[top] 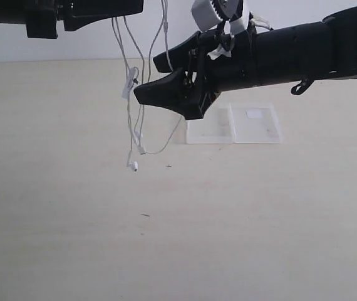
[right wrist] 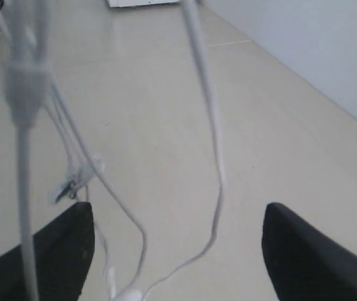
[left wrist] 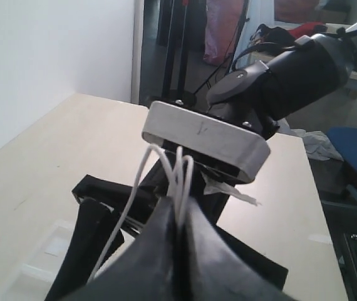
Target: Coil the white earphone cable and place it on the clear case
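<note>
Pale tabletop (top: 72, 238) fills the foreground, and over its middle the white earphone cable (top: 129, 113) hangs in several loose strands with its earbuds (top: 133, 166) lowest, pinched at the top between the pressed-together fingers of the left gripper (left wrist: 180, 216). Just beside it the right gripper (top: 150, 78) has its jaws spread wide, the strands dangling between them unclamped. Farther back the clear case (top: 253, 125) lies flat on the tabletop, apart from the cable, white label (top: 253, 114) up, before a plain white wall (top: 72, 47)
</note>
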